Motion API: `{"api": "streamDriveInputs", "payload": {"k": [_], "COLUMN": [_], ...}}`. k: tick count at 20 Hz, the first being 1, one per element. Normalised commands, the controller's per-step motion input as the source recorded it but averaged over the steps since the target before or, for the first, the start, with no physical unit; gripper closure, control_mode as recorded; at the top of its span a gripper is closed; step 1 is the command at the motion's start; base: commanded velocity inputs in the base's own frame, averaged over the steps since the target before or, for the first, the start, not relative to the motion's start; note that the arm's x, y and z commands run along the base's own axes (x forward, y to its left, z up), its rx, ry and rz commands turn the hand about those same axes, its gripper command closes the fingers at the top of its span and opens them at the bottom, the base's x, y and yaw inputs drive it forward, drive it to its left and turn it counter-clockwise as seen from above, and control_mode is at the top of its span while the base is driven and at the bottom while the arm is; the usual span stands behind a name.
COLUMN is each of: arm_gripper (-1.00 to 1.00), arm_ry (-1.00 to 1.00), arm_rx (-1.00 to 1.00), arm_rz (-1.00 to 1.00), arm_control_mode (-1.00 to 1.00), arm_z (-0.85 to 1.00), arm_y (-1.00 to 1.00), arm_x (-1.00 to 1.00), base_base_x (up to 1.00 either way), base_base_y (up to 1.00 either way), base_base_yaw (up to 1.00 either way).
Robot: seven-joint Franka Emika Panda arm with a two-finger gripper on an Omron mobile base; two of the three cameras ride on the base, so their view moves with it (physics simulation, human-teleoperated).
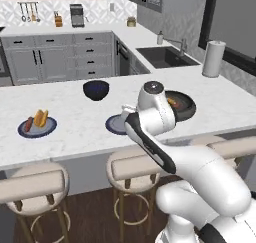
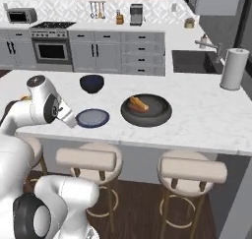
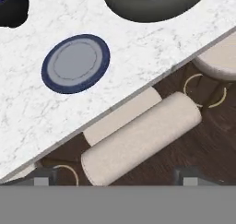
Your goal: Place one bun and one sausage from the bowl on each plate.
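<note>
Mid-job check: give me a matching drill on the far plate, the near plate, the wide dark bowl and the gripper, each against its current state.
Things:
1. far plate
2. near plate
3. wide dark bowl
4. gripper

States:
A. open, holding nothing
B. bare
C. bun and sausage on it
D. food inside, beside the near plate

Pairs: 1-C, 2-B, 3-D, 4-A

No text, labels or numbers can be read — none.
</note>
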Motion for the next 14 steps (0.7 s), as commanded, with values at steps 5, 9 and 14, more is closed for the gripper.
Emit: {"api": "streamDriveInputs", "payload": {"k": [5, 9, 14], "arm_gripper": [-1.0, -1.0, -1.0], "arm_ry": [0.0, 0.0, 0.05], "arm_rx": [0.0, 0.0, 0.01], "arm_rz": [0.0, 0.0, 0.0], "arm_control_mode": [1.0, 1.0, -1.0], "arm_z": [0.0, 0.0, -0.01], "arm_y": [0.0, 0.0, -0.35], "arm_x": [0.0, 0.0, 0.59], "base_base_x": [0.67, 0.9, 0.37], "base_base_y": [-1.0, -0.69, -0.21], "base_base_yaw": [0.04, 0.01, 0.0]}}
